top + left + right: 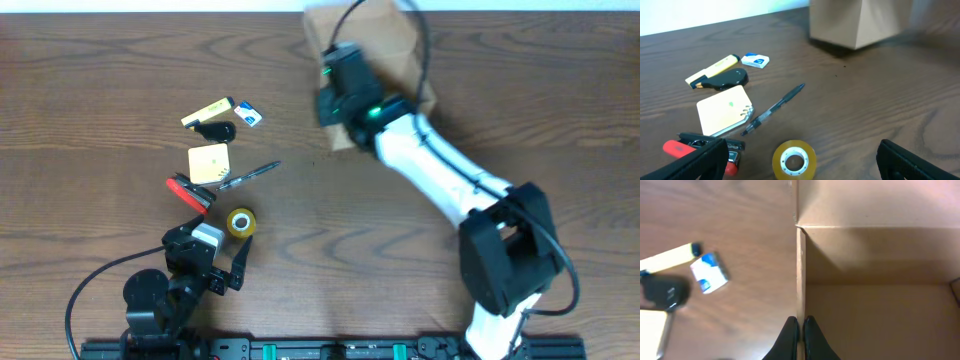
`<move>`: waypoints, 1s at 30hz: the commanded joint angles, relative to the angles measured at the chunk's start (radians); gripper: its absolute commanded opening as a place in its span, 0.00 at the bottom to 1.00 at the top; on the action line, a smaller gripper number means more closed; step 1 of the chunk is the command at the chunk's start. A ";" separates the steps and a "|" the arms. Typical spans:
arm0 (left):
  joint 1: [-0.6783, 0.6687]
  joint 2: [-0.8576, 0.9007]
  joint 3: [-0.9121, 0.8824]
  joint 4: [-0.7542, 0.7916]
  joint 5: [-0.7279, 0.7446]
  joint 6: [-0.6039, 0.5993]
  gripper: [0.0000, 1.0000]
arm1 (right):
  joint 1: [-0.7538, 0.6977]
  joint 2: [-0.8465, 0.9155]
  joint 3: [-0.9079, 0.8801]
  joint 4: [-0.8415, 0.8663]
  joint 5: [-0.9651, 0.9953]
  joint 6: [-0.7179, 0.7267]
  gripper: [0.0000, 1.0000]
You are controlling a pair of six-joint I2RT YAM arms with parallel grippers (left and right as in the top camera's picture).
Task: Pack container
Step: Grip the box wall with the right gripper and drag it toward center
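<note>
**Progress:** Packing does not appear to have begun. The highlighter point(712, 70), small blue-and-white packet point(755, 60), black object point(730, 78), notepad point(722, 110), pen point(775, 107), red-handled tool point(677, 148) and tape roll point(794, 160) all lie loose on the bench point(100, 100).

**Container:** The container point(390, 40) stands at the bench's far edge, well apart from the items. The part of its interior that is visible holds nothing.

**Grippers:** The right gripper point(799, 330) is clamped on the container's side wall. The left gripper point(801, 150) stands spread wide by the tape roll, holding nothing.
</note>
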 commanded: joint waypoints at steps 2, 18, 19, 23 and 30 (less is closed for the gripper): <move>0.005 -0.006 -0.019 -0.003 0.016 0.003 0.95 | 0.114 -0.032 0.022 -0.014 0.219 0.185 0.01; 0.005 -0.006 -0.019 -0.003 0.016 0.003 0.95 | 0.295 0.040 0.021 -0.019 0.443 0.290 0.01; 0.005 -0.006 -0.019 -0.003 0.016 0.003 0.95 | 0.293 0.041 0.022 -0.018 0.455 0.290 0.02; 0.005 -0.006 -0.019 -0.003 0.016 0.003 0.95 | 0.290 0.042 0.022 -0.018 0.444 0.290 0.02; 0.005 -0.006 -0.019 -0.003 0.016 0.003 0.95 | 0.293 0.066 0.022 -0.014 0.404 0.289 0.02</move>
